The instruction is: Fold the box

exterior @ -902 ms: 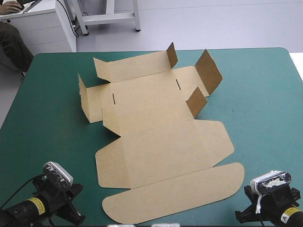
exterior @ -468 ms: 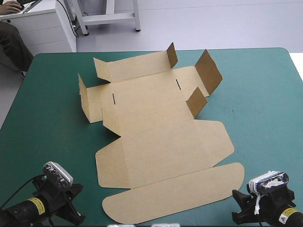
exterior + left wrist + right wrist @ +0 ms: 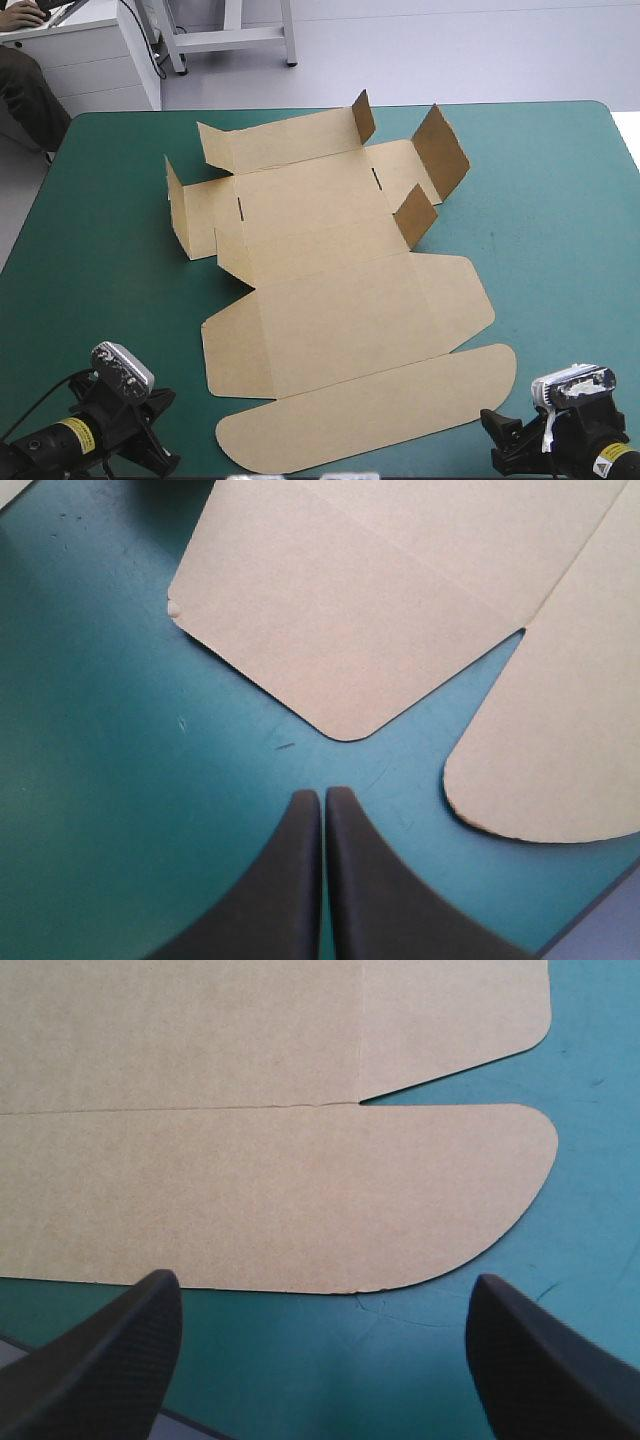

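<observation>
The brown box (image 3: 340, 290) lies as a cut sheet in the middle of the teal-green table. Its near panels and rounded lid flap (image 3: 370, 415) lie flat, while several small flaps at its far end stand up. My left gripper (image 3: 160, 455) rests shut near the table's front left corner. In the left wrist view this gripper (image 3: 322, 795) points at a rounded side flap (image 3: 380, 610) and touches nothing. My right gripper (image 3: 500, 440) stands open at the front right. In the right wrist view its fingers (image 3: 325, 1290) straddle the lid flap's (image 3: 280, 1190) near edge without holding it.
Bare teal-green cover (image 3: 560, 230) spreads to the right of the box and also to its left (image 3: 90, 260). The table's front edge runs close by both grippers.
My right gripper has gone from shut to wide open, one black finger now sticking out toward the lid flap. The left gripper and the box have not moved.
</observation>
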You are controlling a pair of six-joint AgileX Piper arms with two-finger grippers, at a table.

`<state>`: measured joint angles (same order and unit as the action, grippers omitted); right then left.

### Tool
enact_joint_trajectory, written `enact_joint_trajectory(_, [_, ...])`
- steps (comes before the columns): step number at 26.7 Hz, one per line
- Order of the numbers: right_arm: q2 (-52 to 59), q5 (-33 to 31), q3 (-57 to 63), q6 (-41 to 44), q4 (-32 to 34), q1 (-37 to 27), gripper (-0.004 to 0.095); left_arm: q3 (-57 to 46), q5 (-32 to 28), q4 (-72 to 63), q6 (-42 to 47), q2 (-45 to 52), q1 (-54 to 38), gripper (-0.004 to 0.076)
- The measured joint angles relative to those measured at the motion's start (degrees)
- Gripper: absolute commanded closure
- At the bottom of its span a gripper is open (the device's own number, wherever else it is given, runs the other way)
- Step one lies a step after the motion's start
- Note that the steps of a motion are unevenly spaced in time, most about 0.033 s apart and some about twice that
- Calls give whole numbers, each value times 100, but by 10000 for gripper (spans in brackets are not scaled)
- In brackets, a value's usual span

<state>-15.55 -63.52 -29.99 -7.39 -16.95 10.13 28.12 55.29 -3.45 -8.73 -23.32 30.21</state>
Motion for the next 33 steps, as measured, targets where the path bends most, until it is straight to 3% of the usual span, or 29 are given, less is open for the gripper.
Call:
enact_joint_trajectory(7, [-491, -141, -752, 0, 327, 0, 180, 0, 0, 0, 0, 0, 0, 731])
enact_joint_trajectory(13, [-1619, -150, -1535, 0, 541, 0, 180, 0, 1, 0, 0, 0, 0, 731])
enact_joint_trajectory(24, [-4396, -440, -3363, -76, 536, 0, 180, 0, 1, 0, 0, 0, 0, 731])
enact_joint_trajectory(33, [-7263, -746, -6206, -477, -39, 4, 180, 0, 1, 0, 0, 0, 0, 731])
